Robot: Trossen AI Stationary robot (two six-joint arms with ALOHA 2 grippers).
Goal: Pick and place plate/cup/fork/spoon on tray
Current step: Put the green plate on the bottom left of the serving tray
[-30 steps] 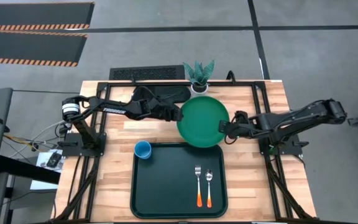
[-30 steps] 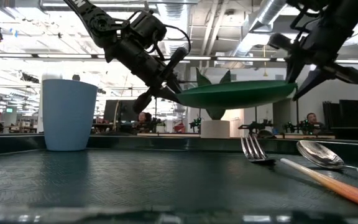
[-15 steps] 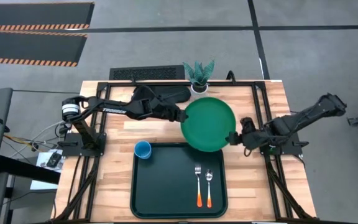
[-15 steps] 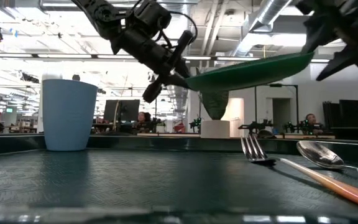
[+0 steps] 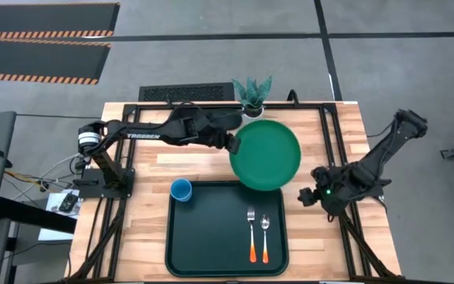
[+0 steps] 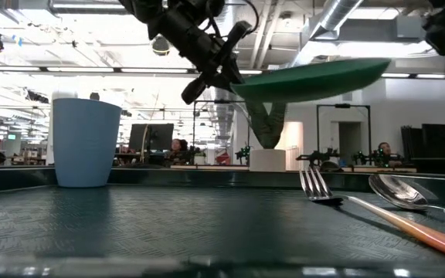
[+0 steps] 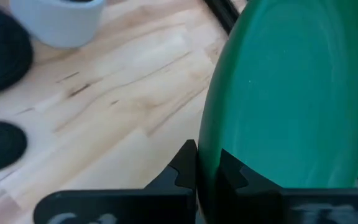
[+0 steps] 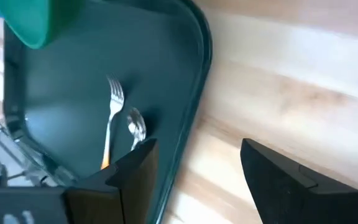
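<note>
The round green plate hangs in the air over the far edge of the dark green tray, held by my left gripper, which is shut on its left rim. On the tray stand the blue cup at the far left corner, and the fork and the spoon side by side toward the right. My right gripper is open, just off the tray's right edge, with nothing between its fingers. My left gripper pinches the plate's rim between its two fingers, at the plate's left side. The fingers come in slanting down from the table's left. The plate is lifted clear, close to level, its right side slightly higher.
A potted plant in a white pot stands at the table's far edge, just behind the plate. A black grille lies left of it. Bare wood lies right of the tray, where my right gripper is.
My right gripper has opened, let go of the plate's right rim, and drawn back toward the near right, down beside the tray's right edge. My left gripper has lifted the plate higher and a little to the right; the plate tipped right side up, then evened out.
</note>
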